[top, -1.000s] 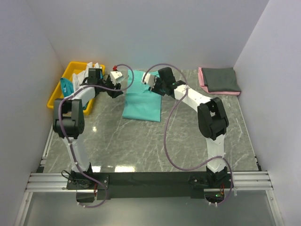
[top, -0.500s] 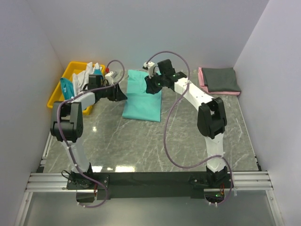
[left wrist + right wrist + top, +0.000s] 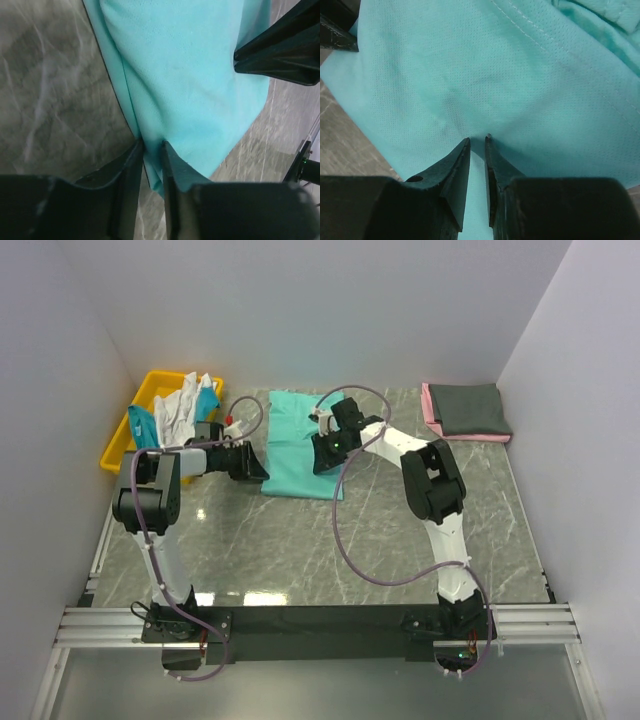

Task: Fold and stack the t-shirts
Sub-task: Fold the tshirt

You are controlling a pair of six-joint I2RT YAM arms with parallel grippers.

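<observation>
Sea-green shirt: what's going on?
Both arms are on the sea-green shirt, lying on the table. The left tool pinches its left edge, the right tool pinches it near its right edge. A dark grey shirt lies folded on a pink shirt at far right. White and teal garments sit in the yellow bin.

A yellow plastic bin (image 3: 115,452) sits at the far-left corner of the grey marbled table (image 3: 300,545).

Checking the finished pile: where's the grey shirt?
In the top view, the grey shirt lies folded on a pink one in the far right corner.
</observation>
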